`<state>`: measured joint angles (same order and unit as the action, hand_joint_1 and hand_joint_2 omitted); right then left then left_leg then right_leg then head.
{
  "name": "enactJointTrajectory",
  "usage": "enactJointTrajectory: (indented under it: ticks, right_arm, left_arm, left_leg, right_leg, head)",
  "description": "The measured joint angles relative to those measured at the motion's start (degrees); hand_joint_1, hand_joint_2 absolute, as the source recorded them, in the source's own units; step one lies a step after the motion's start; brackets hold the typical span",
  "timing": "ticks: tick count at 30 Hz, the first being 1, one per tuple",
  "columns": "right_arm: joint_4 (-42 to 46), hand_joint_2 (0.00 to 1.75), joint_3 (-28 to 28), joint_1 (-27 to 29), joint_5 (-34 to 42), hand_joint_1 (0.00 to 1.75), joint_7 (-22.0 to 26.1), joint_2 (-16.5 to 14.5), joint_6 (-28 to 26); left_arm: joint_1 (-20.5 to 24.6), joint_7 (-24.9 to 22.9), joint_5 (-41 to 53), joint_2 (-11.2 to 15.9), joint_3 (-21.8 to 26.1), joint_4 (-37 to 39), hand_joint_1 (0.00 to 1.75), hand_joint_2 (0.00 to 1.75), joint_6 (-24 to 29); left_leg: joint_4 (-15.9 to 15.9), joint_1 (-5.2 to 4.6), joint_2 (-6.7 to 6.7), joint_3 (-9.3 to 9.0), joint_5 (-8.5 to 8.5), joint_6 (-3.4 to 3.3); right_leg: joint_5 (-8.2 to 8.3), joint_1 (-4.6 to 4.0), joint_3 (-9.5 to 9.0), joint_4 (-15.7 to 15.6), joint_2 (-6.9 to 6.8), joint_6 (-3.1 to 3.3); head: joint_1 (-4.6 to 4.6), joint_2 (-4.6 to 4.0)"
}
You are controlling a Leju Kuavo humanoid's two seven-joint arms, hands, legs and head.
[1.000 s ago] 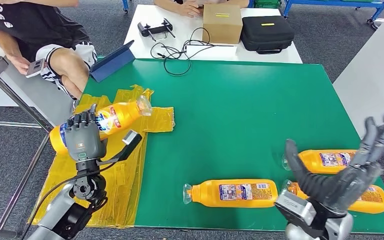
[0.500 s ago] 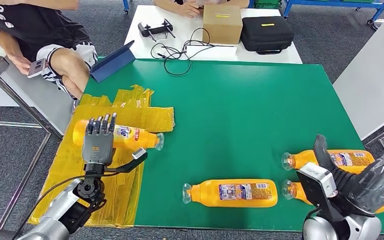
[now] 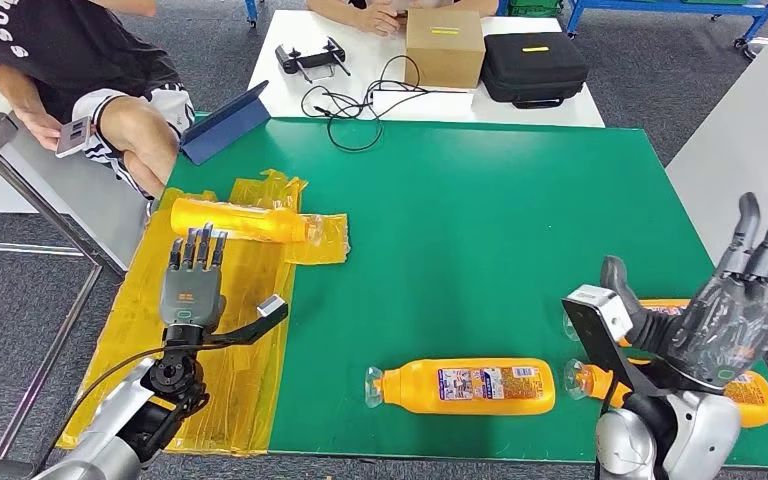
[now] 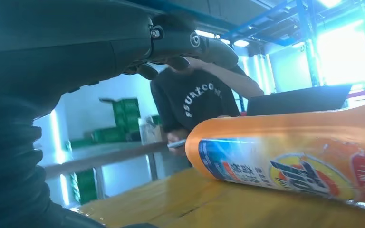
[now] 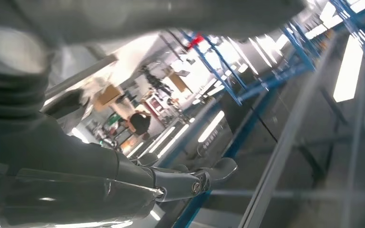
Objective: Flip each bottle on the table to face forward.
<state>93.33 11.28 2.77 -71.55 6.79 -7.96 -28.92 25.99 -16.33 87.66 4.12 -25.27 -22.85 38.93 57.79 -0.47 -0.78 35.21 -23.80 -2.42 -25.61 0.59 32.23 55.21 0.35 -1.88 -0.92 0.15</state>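
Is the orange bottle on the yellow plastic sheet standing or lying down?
Lying down. The orange bottle rests on its side on the yellow plastic sheet, beyond the open left hand.

- I'm reading pale letters across the person's black T-shirt (image 4: 197,97) in the left wrist view, roughly "SURTCON", curved and not certain.
- The orange bottle (image 4: 309,161) on the yellow sheet shows a blue-edged label with big blue characters I can't make out.
- The near bottle (image 3: 475,385) on the green table carries a label panel, print too small to read.
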Motion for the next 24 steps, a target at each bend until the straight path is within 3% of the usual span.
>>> enactJointTrajectory:
  ticks: [3, 5, 7, 9, 12, 14, 17, 21, 24]
  right_arm:
    - [-1.73, 0.00, 0.00, -0.53, -3.68, 0.00, -2.90, 0.81, 3.59]
    - [-2.68, 0.00, 0.00, -0.81, -4.68, 0.00, -3.69, 1.32, 4.77]
    - [-3.56, 0.87, 0.00, -1.09, -6.19, 0.00, -4.73, 1.93, 7.55]
    - [-5.16, 1.75, -0.01, -1.34, -7.92, 0.00, -5.59, 2.94, 12.72]
    - [-9.34, 1.75, -0.08, -1.75, -7.78, 0.00, -3.70, 5.26, 19.70]
    - [-12.48, 1.75, -0.14, -1.93, -5.65, 0.00, -0.27, 6.78, 21.24]
    - [-16.51, 1.75, -0.99, -2.61, -0.95, 0.00, 5.68, 8.19, 22.91]
    - [-22.02, 1.75, -6.71, -4.62, 6.49, 0.00, 12.91, 10.40, 27.25]
    - [-25.60, 1.75, -11.84, -5.83, 9.12, 0.00, 14.61, 11.79, 27.86]
  left_arm:
    - [-0.58, 8.55, -4.68, -1.15, 5.72, -0.89, 0.00, 1.75, 1.05]
    - [-0.87, 11.74, -6.36, -1.89, 9.23, -1.51, 0.00, 1.75, 1.18]
    - [-1.22, 17.43, -10.16, -2.78, 12.55, -2.49, 0.00, 1.75, 0.80]
    - [-1.69, 29.17, -18.93, -4.29, 16.98, -4.47, 0.00, 1.75, -2.17]
    - [-2.87, 47.08, -36.13, -7.23, 23.43, -9.94, 0.00, 1.75, -13.05]
    - [-4.03, 52.97, -45.06, -9.07, 25.97, -14.97, 0.00, 1.75, -19.87]
    - [-5.61, 55.77, -53.37, -11.06, 27.09, -22.03, 0.00, 1.75, -24.82]
    - [-5.86, 56.50, -59.12, -12.43, 26.47, -26.51, 0.00, 1.75, -24.28]
    - [-5.77, 56.58, -61.31, -12.69, 25.28, -28.04, 0.00, 1.75, -23.27]
  left_leg:
    - [0.00, 0.00, -0.03, 0.00, 0.01, -0.01]
    - [0.00, -0.01, -0.05, 0.00, 0.01, -0.01]
    - [0.01, -0.01, -0.04, 0.00, 0.01, -0.01]
    - [0.01, -0.01, -0.09, 0.01, 0.01, -0.01]
    - [0.01, -0.03, -0.14, 0.06, 0.00, -0.02]
    - [0.01, -0.07, -0.13, 0.09, 0.00, -0.03]
    - [0.01, -0.09, -0.12, 0.10, -0.01, -0.04]
    - [0.01, -0.03, -0.11, 0.07, -0.01, -0.03]
    - [0.01, 0.01, -0.15, 0.05, 0.02, -0.02]
  right_leg:
    - [0.00, 0.01, -0.01, 0.00, -0.01, 0.00]
    - [0.00, 0.01, -0.02, 0.00, -0.01, -0.01]
    - [0.00, 0.01, -0.01, 0.00, -0.01, -0.01]
    - [0.00, 0.02, 0.00, 0.00, -0.04, -0.01]
    - [0.00, 0.03, -0.01, 0.00, -0.07, -0.01]
    - [0.01, 0.04, -0.02, 0.00, -0.07, -0.02]
    - [0.02, 0.04, -0.02, 0.00, -0.08, -0.03]
    - [0.02, 0.00, -0.02, 0.00, -0.08, -0.03]
    - [0.02, -0.04, -0.03, 0.00, -0.14, -0.03]
  head:
    - [0.01, 0.00]
    - [0.00, 0.00]
    - [-0.02, 0.00]
    - [-0.01, 0.00]
    - [0.01, 0.00]
    - [0.01, 0.00]
    - [-0.01, 0.00]
    - [-0.01, 0.00]
    - [-0.01, 0.00]
